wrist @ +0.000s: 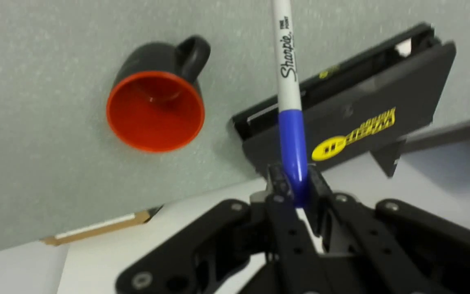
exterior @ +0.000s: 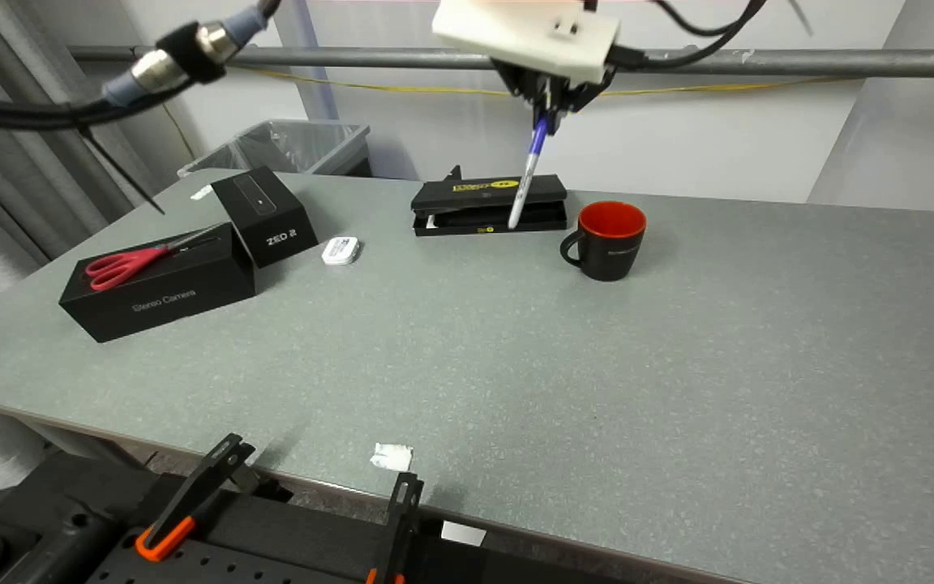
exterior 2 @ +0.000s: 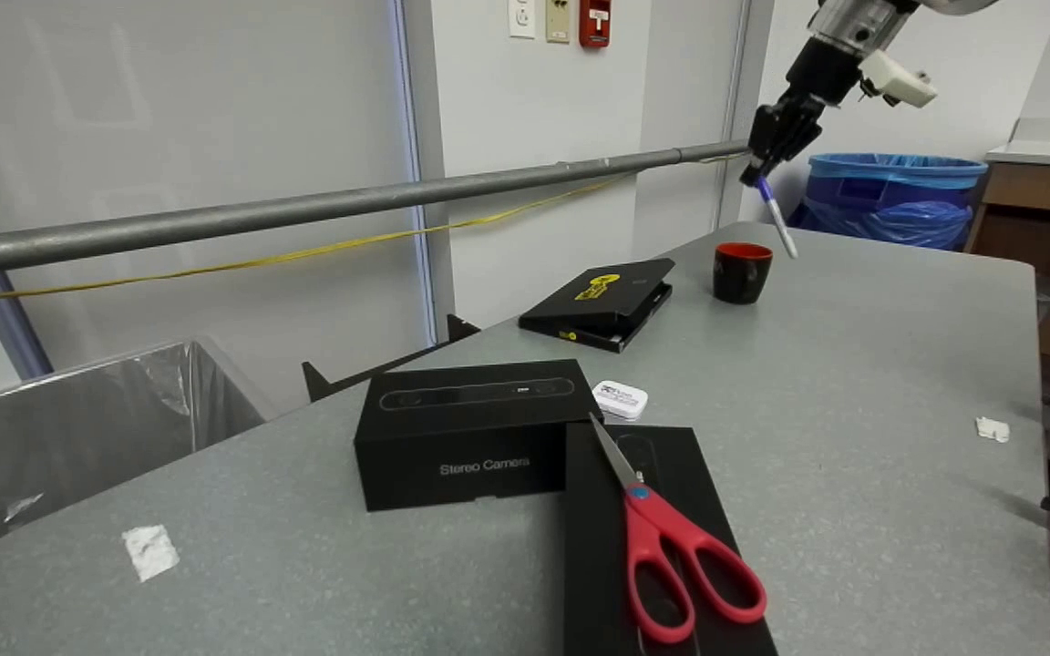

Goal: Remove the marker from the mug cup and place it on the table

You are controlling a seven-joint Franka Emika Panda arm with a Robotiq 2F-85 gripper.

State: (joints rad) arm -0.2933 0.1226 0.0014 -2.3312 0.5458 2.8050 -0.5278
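While the jaws pinch the marker [wrist: 289, 100] by its blue end, its white part points to twelve o'clock in the wrist view. In both exterior views the marker hangs in the air, up off the table [exterior: 678, 389]. The mug [wrist: 156, 104] stands upright on the table. In the wrist view it is at ten o'clock from the jaws, with its handle at one o'clock and its inside red. In an exterior view, a flat box [exterior: 467, 195] with its lid part way up is between nine and ten o'clock from the mug. Farther off, at nine o'clock, are a small white case [exterior: 341, 251], then red scissors [exterior: 145, 257] lying on a thick box [exterior: 183, 284].
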